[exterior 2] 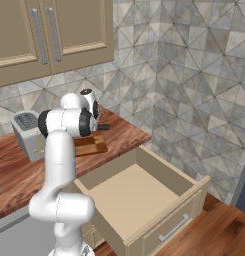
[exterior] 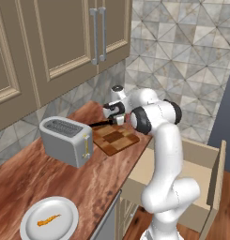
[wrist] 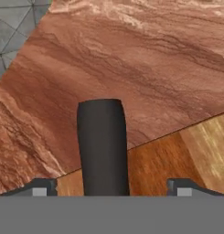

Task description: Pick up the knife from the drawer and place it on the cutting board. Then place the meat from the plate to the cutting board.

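Knife (wrist: 103, 146) laid across cutting board (exterior: 115, 139), handle overhanging the table (wrist: 131, 68); claw (wrist: 111, 187) released, fingers wide either side. Meat (exterior: 47, 220) still on plate (exterior: 65, 206) at seven o'clock. Drawer (exterior 2: 144, 200) open.

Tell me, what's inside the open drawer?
The drawer shows just its pale bare floor. The arm covers part of its left edge, so that bit stays unseen.

Even, bright rendered light; soft shadows; hand view slightly blurred
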### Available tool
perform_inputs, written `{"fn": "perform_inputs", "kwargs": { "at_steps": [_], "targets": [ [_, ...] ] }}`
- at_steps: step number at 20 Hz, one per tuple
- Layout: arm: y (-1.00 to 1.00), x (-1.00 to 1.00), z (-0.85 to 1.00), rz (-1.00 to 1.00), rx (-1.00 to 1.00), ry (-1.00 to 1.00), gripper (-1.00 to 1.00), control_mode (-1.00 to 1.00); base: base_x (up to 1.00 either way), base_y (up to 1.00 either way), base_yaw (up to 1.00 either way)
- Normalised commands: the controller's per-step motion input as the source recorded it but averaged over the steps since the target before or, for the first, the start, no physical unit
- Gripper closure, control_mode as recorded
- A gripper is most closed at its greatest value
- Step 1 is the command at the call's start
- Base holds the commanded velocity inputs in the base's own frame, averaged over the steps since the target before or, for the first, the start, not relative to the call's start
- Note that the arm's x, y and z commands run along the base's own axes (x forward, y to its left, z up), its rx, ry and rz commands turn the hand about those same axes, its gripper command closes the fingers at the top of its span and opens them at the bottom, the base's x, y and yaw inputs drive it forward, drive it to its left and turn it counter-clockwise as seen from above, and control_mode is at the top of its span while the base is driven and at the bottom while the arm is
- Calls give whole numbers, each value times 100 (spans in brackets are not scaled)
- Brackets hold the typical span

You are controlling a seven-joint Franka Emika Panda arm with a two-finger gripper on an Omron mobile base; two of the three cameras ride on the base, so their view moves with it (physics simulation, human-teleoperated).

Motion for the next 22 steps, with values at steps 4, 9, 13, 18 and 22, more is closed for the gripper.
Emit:
{"fn": "perform_inputs", "kwargs": {
  "at_steps": [4,9,13,18,22],
  "targets": [
    [-1,-43,1,0,0,-27,-100,-100,0,0,0],
    [-14,-52,0,0,1,-21,-100,-100,0,0,0],
    [-21,-53,9,0,3,-23,-100,-100,0,0,0],
    [-18,-49,25,0,3,-27,-100,-100,0,0,0],
    [-11,-44,45,0,1,-22,-100,-100,0,0,0]
  ]
}}
